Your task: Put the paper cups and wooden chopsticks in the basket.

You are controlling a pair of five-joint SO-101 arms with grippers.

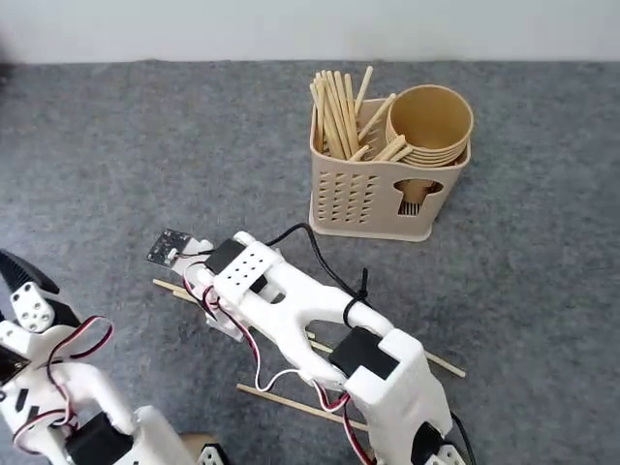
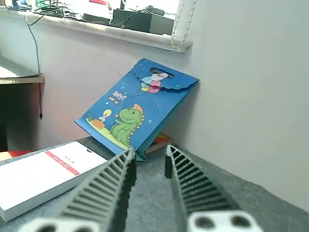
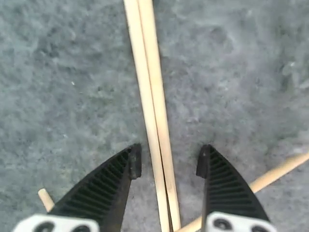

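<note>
A beige basket (image 1: 368, 208) at the back holds several wooden chopsticks (image 1: 339, 116) and stacked paper cups (image 1: 431, 126). More chopsticks lie on the grey mat: a pair (image 3: 152, 96) (image 1: 172, 287) under the right arm, and a single one (image 1: 291, 402) nearer the front. My right gripper (image 3: 169, 162) (image 1: 208, 300) points down, open, with one finger on each side of the pair and not touching it. Another chopstick (image 3: 285, 166) lies crosswise beside it. My left gripper (image 2: 149, 159) (image 1: 24, 276) is raised at the front left, its fingers a little apart with nothing between them.
In the left wrist view a blue gift bag (image 2: 137, 108) leans on the wall, with a white box (image 2: 43, 174) beside it. The white right arm (image 1: 320, 329) stretches across the middle of the mat. Grey mat lies bare to the left of the basket.
</note>
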